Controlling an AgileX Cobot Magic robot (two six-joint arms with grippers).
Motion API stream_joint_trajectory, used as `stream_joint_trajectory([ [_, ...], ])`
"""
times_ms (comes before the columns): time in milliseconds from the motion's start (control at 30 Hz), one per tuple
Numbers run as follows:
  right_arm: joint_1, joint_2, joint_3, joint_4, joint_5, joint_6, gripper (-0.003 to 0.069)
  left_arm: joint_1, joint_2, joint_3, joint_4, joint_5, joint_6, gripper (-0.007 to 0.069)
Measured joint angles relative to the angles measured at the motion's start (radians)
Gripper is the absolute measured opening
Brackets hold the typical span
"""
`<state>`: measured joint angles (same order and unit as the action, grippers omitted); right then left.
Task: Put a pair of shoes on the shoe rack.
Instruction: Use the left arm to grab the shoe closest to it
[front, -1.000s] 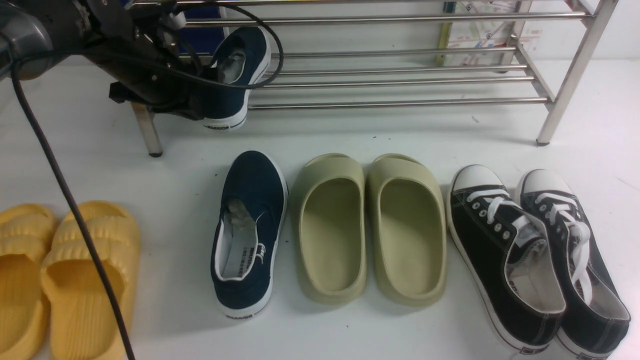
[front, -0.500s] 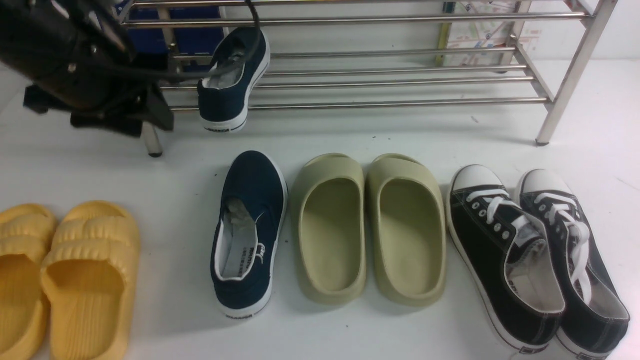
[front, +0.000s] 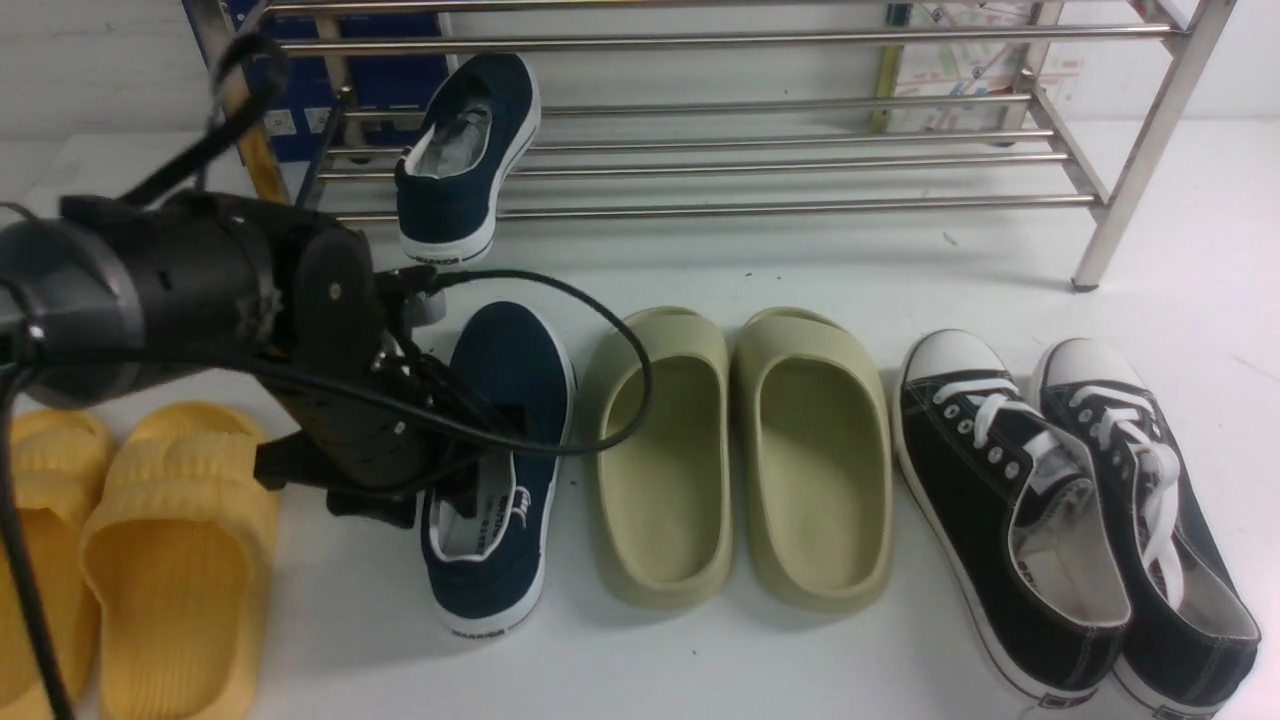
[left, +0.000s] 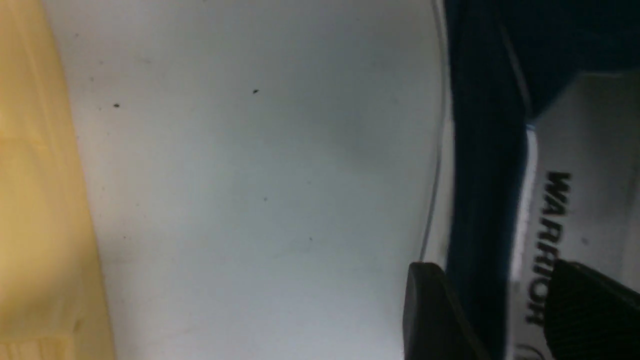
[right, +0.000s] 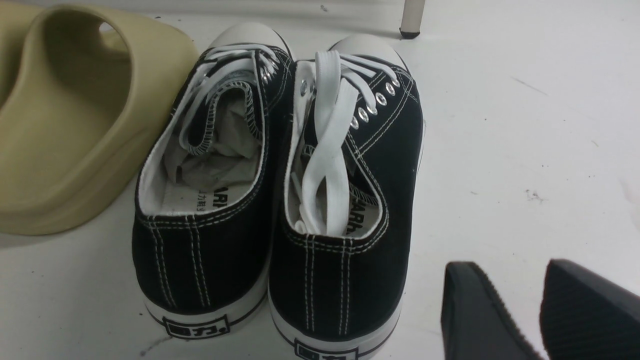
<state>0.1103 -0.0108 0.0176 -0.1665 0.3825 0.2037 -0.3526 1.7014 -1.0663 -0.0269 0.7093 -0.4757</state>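
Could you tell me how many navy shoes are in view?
2. One navy shoe sits on the rack, at its left end; the other navy shoe lies on the floor beside the olive slippers, with the left hand at its collar.

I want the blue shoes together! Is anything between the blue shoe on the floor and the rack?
Nothing visible: bare floor lies between the navy shoe and the shoe rack, with free bars beside its partner.

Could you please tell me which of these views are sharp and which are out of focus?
Front view: sharp, evenly lit, with bright glints on the shoe rack rails. Left wrist view: too close and soft; the yellow slipper is a blur, though WARRIOR on the navy shoe is legible. Right wrist view: crisp, stitching on the black sneakers clear.
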Motion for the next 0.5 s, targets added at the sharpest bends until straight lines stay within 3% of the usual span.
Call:
stream_joint_trajectory([
  [133, 0.000, 0.000, 0.000, 0.000, 0.000, 0.000, 0.0244, 0.000, 0.046, 0.000, 0.006, -0.010, -0.013, 0.0305],
  [267, 0.000, 0.000, 0.000, 0.000, 0.000, 0.000, 0.0244, 0.000, 0.054, -0.014, 0.004, -0.017, 0.001, 0.0125],
  [300, 0.000, 0.000, 0.000, 0.000, 0.000, 0.000, 0.0244, 0.000, 0.054, -0.014, 0.004, -0.017, 0.002, 0.0115],
  [333, 0.000, 0.000, 0.000, 0.000, 0.000, 0.000, 0.0244, 0.000, 0.054, -0.040, 0.006, 0.002, 0.008, 0.0034],
  [367, 0.000, 0.000, 0.000, 0.000, 0.000, 0.000, 0.0244, -0.001, 0.054, -0.060, 0.006, 0.023, 0.012, 0.0003],
  [500, 0.000, 0.000, 0.000, 0.000, 0.000, 0.000, 0.0244, -0.025, 0.054, -0.147, 0.007, 0.086, 0.041, -0.0008],
])
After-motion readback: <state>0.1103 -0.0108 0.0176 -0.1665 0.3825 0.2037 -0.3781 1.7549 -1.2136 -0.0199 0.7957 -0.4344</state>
